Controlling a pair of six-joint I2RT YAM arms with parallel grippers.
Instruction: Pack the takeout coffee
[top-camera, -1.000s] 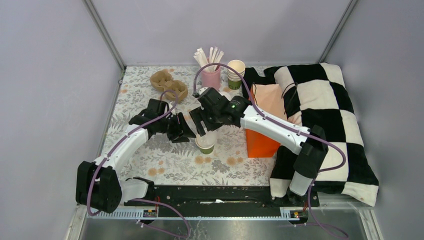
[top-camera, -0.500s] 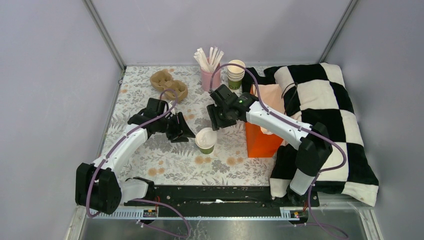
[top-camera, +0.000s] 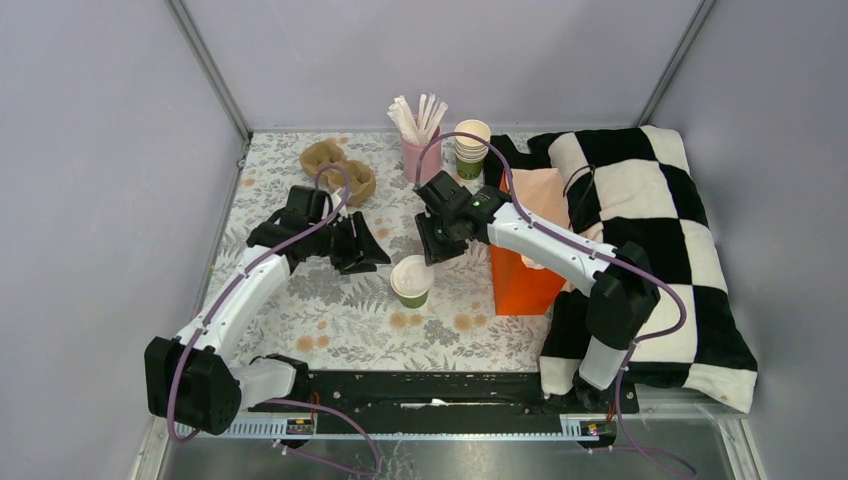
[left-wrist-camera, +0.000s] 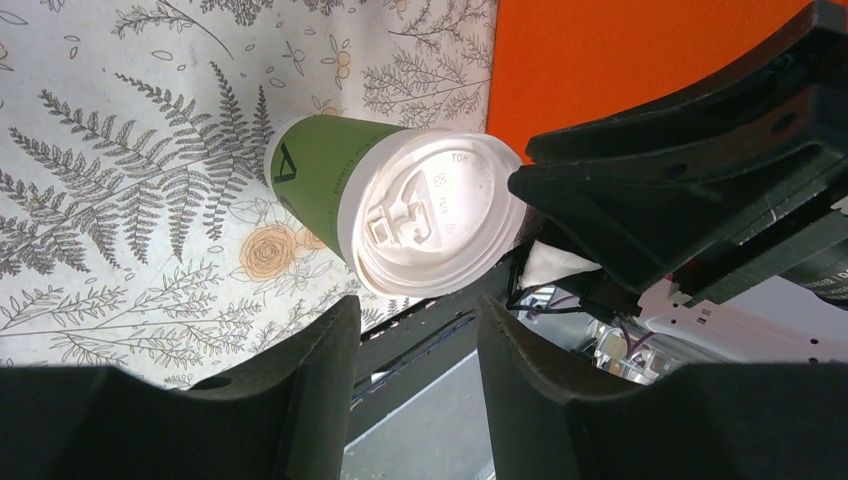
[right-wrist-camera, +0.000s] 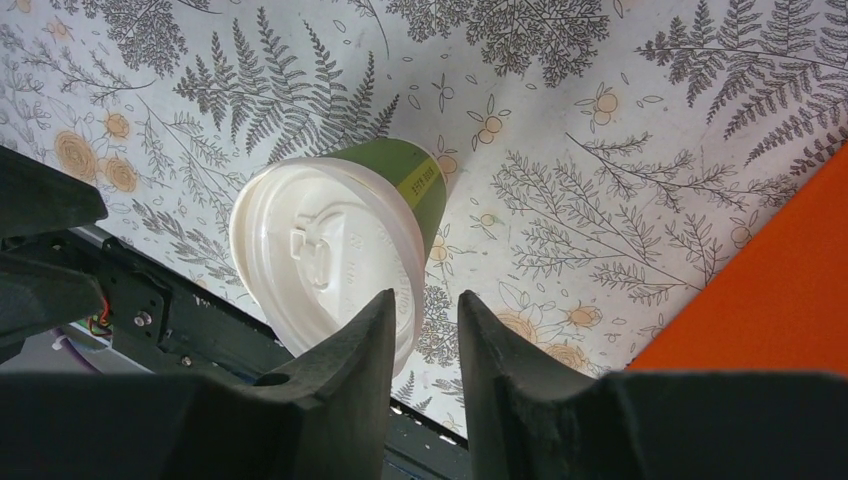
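One lidded cup (top-camera: 411, 281) on the tabletop (top-camera: 300, 310) is flanked by the left gripper (top-camera: 374, 257) and right gripper (top-camera: 432, 254), both parted and empty; one orange bag (top-camera: 520, 286) is set beside.

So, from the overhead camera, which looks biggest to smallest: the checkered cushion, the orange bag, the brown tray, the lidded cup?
1. Checkered cushion, clearly largest.
2. Orange bag.
3. Brown tray, somewhat smaller than the bag.
4. Lidded cup, smallest.
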